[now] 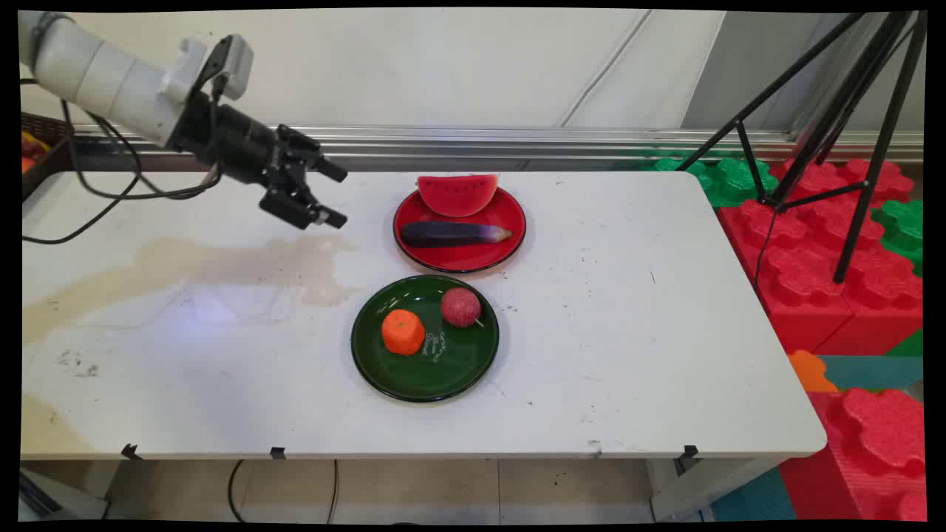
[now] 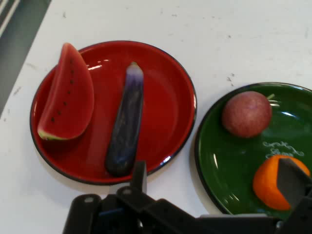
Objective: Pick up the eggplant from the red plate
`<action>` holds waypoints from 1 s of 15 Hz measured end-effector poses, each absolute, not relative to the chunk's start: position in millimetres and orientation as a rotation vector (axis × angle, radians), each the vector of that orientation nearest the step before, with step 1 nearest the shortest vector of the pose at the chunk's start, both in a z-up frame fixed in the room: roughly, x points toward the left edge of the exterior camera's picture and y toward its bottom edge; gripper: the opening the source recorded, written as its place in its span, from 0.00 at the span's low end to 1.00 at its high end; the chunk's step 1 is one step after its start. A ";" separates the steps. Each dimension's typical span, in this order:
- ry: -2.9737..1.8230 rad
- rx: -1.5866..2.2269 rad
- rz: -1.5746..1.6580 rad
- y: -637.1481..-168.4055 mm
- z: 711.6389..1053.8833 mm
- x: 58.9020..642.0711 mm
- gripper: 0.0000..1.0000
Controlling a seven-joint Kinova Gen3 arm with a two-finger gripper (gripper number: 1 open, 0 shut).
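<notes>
Two plates face your empty, wide-open claw [image 1: 331,194]: nearest, on the red plate [image 1: 502,255], lies the eggplant [image 1: 452,234], probably light, stiff and slick, best pinched mid-body.

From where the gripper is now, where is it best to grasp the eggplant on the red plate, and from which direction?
Probably the eggplant at its thick dark middle, coming from above, fingers across its width. It lies flat and lengthwise on the red plate; the pale end tapers. The watermelon slice sits behind it, apart, so there is room. The gripper hangs open left of the plate.
</notes>
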State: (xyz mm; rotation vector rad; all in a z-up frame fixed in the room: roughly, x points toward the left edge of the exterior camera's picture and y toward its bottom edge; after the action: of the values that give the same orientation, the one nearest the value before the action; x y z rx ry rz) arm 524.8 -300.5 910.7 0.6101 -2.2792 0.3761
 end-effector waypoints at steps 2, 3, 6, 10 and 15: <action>-2.274 0.611 0.389 -316.6 908.7 516.4 1.00; -2.276 0.608 0.392 -323.0 907.0 513.0 1.00; -2.291 0.590 0.403 -343.4 899.1 502.5 1.00; -2.331 0.553 0.415 -374.3 881.2 487.1 1.00; -2.378 0.539 0.420 -405.5 857.5 473.6 1.00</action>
State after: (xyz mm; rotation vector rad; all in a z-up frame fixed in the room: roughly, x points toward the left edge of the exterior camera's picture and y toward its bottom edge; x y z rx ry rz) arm 473.6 -405.5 857.5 0.5385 -2.3777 0.4195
